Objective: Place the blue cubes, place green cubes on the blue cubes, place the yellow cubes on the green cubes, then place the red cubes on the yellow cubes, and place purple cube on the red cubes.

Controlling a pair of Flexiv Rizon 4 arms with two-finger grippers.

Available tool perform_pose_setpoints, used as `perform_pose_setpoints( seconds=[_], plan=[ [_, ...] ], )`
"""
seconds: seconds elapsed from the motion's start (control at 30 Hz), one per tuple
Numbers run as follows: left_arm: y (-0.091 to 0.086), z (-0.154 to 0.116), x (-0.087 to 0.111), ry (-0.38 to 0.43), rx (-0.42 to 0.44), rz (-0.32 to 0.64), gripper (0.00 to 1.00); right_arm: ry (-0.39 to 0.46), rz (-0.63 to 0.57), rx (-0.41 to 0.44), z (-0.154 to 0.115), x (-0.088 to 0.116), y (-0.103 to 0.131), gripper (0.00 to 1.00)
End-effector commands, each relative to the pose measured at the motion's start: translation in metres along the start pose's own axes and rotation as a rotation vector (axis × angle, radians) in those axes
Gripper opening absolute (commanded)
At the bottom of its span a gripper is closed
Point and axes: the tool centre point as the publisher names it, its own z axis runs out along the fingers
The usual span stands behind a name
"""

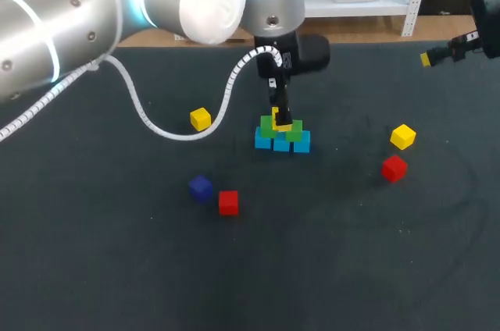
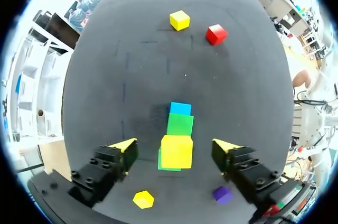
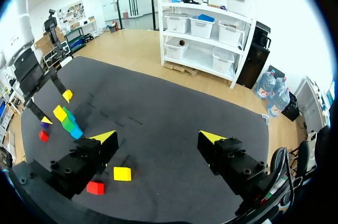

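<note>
Where the left arm hangs: over the stack near mid-table, coming in from the left side.
Left gripper (image 2: 174, 145): fingers spread wide, one on either side of the top yellow cube, with a clear gap on each side; gripping nothing.
Top yellow cube (image 2: 177, 152): resting on the green cubes, between the parted fingers, touching neither.
Green cubes (image 1: 269, 127): two, side by side, sitting on the blue row.
Blue cubes (image 1: 282, 144): three in a row, with small gaps between them, flat on the table (image 1: 328, 261).
Left yellow cube (image 1: 201, 119): loose on the dark mat, well apart from the stack on the left arm's side.
Purple cube (image 1: 201, 187): loose, nearer the front of the table than the stack.
Left red cube (image 1: 228, 202): just beside the purple cube, not touching it.
Right yellow cube (image 1: 402, 137): loose, on the right arm's side.
Right red cube (image 1: 394, 168): near the right yellow cube, apart from it.
Right gripper (image 3: 156, 136): fingers wide apart, nothing between them; held off at the table's right far edge, well away from the stack.
</note>
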Motion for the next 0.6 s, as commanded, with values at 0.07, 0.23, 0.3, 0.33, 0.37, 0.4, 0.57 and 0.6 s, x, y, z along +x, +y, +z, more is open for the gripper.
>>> perform_pose_setpoints(
  seconds=[0.07, 0.23, 0.3, 0.33, 0.37, 0.4, 0.57, 0.6],
  plan=[
    [0.000, -0.016, 0.014, -0.015, -0.016, -0.036, 1.00, 0.001, 0.001, 0.005, 0.000, 0.000, 0.001, 1.00],
    [0.002, -0.033, 0.041, -0.038, -0.065, -0.136, 1.00, 0.001, 0.001, 0.005, 0.000, 0.000, 0.001, 1.00],
    [0.005, -0.039, 0.052, -0.048, -0.080, -0.167, 1.00, 0.001, 0.001, 0.005, 0.000, 0.000, 0.001, 1.00],
    [0.005, -0.041, 0.058, -0.052, -0.084, -0.180, 1.00, 0.001, 0.001, 0.005, 0.000, 0.000, 0.001, 1.00],
    [0.004, -0.044, 0.063, -0.058, -0.081, -0.195, 1.00, 0.001, 0.001, 0.005, 0.000, 0.000, 0.001, 1.00],
    [0.001, -0.048, 0.068, -0.062, -0.080, -0.209, 1.00, 0.001, 0.001, 0.005, 0.000, 0.000, 0.001, 1.00],
    [-0.003, -0.056, 0.091, -0.071, -0.087, -0.272, 1.00, 0.001, 0.001, 0.005, 0.000, 0.000, 0.001, 1.00],
    [-0.005, -0.056, 0.095, -0.068, -0.085, -0.278, 1.00, 0.001, 0.001, 0.005, 0.000, 0.000, 0.001, 1.00]
  ],
)
